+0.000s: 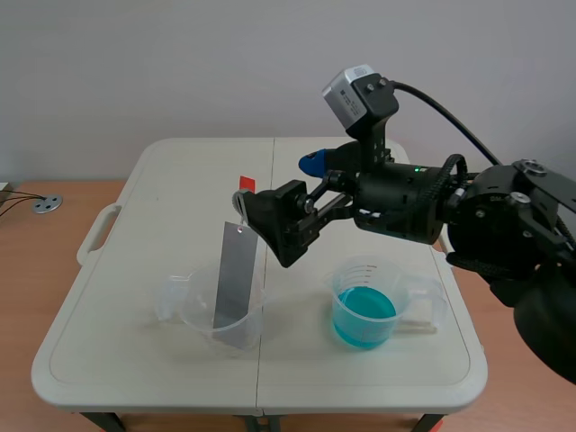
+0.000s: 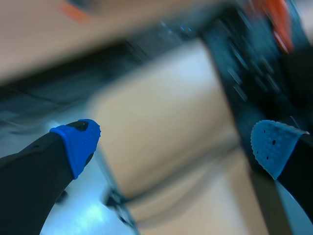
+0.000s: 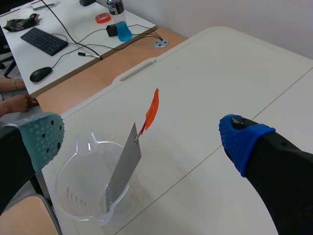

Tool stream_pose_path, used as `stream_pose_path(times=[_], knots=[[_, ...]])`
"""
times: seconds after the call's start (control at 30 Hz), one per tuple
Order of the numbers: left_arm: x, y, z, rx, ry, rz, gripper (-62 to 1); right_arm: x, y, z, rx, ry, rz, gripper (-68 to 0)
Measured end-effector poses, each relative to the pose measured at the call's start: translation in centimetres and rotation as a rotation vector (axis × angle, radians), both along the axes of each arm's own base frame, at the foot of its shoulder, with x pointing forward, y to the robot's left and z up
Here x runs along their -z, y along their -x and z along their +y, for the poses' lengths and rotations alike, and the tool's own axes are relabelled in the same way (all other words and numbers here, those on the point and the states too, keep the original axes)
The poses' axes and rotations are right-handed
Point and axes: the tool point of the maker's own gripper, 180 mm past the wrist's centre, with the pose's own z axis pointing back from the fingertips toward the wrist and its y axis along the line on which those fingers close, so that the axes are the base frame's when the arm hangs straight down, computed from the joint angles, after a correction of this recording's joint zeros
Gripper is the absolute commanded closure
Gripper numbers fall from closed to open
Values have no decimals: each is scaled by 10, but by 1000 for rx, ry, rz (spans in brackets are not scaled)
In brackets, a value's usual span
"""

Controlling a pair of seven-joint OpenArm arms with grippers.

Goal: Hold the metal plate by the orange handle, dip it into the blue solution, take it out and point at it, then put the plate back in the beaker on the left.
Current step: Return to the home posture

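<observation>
Metal plate (image 1: pixel 236 283) leans in the left beaker (image 1: pixel 189 310) on our desk (image 1: pixel 126 270). Our right tool (image 3: pixel 142 137) gapes wide, orange handle (image 3: pixel 152 110) ahead between its fingers. Our left tool (image 2: pixel 176 144) is wide too.

My right arm (image 1: pixel 405 202) comes in from the right, raised above the tabletop (image 1: pixel 135 270) and stretched level past the middle. My right jaws stand wide apart, with one grey-green pad (image 3: pixel 44 139) and one blue pad (image 3: pixel 242 139). My left jaws are parted too, with a blue pad (image 2: pixel 78 139) on each side. That view is smeared, so I cannot tell where the left arm hangs.
</observation>
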Motion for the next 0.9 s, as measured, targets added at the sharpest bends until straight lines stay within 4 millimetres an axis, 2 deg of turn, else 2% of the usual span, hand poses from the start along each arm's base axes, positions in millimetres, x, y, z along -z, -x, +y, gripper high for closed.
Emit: stream_pose_path(times=[0.07,0.13,0.27,0.4,0.53,0.67,0.77,0.9], knots=[[-22,-31,24,-45,-39,-115,-623,-3,3,-5,16,1,-9,-665],[-49,-61,38,-76,-54,-239,-623,-6,7,-12,38,1,-18,-665],[-104,-108,43,-75,-57,-461,-623,-12,18,-30,68,19,-57,-664],[-143,-135,26,-25,-39,-590,-623,-12,29,-44,106,65,-74,-664],[-169,-156,-2,44,1,-681,-623,-13,42,-56,149,77,-88,-664],[-199,-177,-20,64,34,-795,-623,-7,56,-67,189,95,-64,-664],[-219,-185,-34,70,63,-869,-623,-5,68,-71,205,113,-67,-664],[-235,-189,-56,128,66,-929,-623,-7,82,-75,214,131,-78,-664]])
